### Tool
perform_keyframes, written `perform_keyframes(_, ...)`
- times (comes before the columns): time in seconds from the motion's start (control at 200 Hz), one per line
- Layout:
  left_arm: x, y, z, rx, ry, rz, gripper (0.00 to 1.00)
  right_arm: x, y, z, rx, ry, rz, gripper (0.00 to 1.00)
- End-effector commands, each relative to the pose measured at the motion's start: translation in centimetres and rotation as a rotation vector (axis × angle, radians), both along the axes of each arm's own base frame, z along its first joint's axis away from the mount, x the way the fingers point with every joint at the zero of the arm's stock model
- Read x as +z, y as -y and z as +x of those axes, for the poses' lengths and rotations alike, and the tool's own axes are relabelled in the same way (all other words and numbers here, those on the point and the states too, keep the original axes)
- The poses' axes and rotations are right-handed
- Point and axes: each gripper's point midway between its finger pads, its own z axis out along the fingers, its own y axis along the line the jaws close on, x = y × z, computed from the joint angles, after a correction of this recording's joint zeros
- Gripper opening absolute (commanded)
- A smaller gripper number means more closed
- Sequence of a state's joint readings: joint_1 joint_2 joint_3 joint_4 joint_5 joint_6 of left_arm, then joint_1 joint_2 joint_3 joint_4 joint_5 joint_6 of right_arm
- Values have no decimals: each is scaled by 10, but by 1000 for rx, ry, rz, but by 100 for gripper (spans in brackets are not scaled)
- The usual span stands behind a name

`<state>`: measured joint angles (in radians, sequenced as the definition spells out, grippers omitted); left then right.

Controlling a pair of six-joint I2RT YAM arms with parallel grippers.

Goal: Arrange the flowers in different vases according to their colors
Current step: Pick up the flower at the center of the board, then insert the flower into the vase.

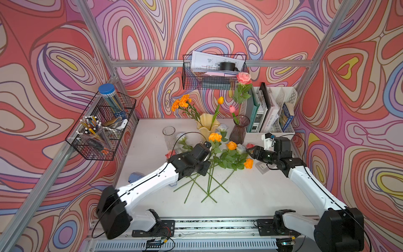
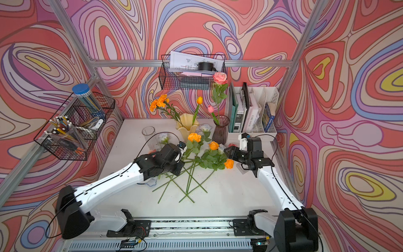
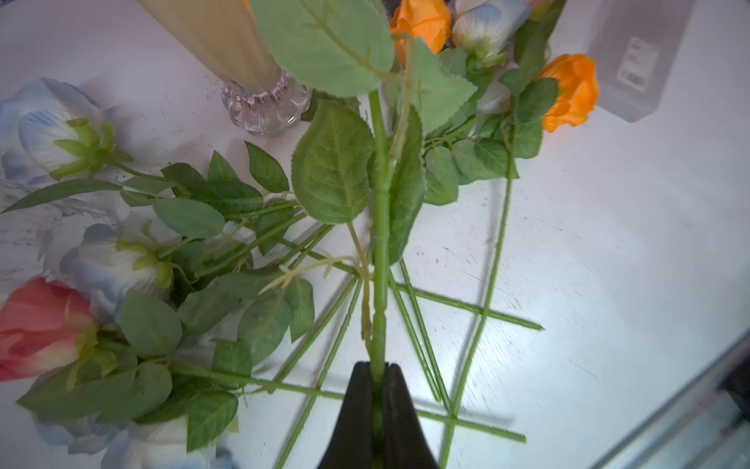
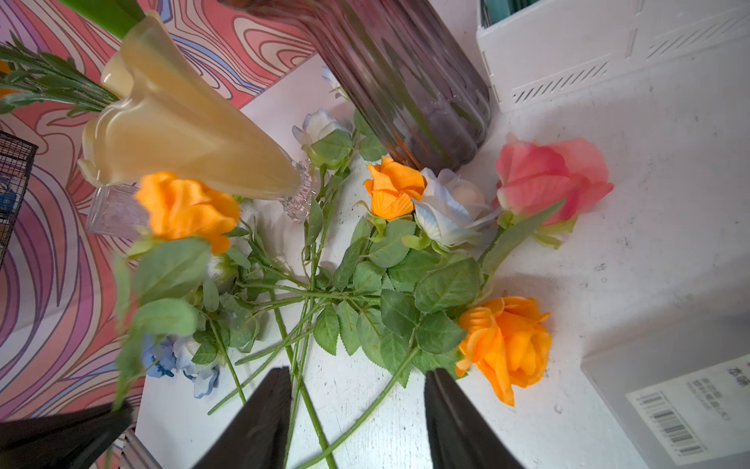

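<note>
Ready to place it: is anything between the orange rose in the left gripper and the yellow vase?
Nothing visible does. The orange rose in the left gripper sits right before the yellow vase; the marigolds and tulip already stand in its mouth.

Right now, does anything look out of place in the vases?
No color is misplaced: the yellow vase holds only orange blooms, the purple vase only pink. The clear vase stands empty, and loose flowers lie tangled on the table.
</note>
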<state>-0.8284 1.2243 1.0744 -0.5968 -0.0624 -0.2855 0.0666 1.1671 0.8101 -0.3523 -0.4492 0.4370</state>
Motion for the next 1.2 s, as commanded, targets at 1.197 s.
perform_keyframes(1.197, 291, 38, 216, 36, 1387, -518, 0, -23, -4, 18, 49, -36, -19, 53)
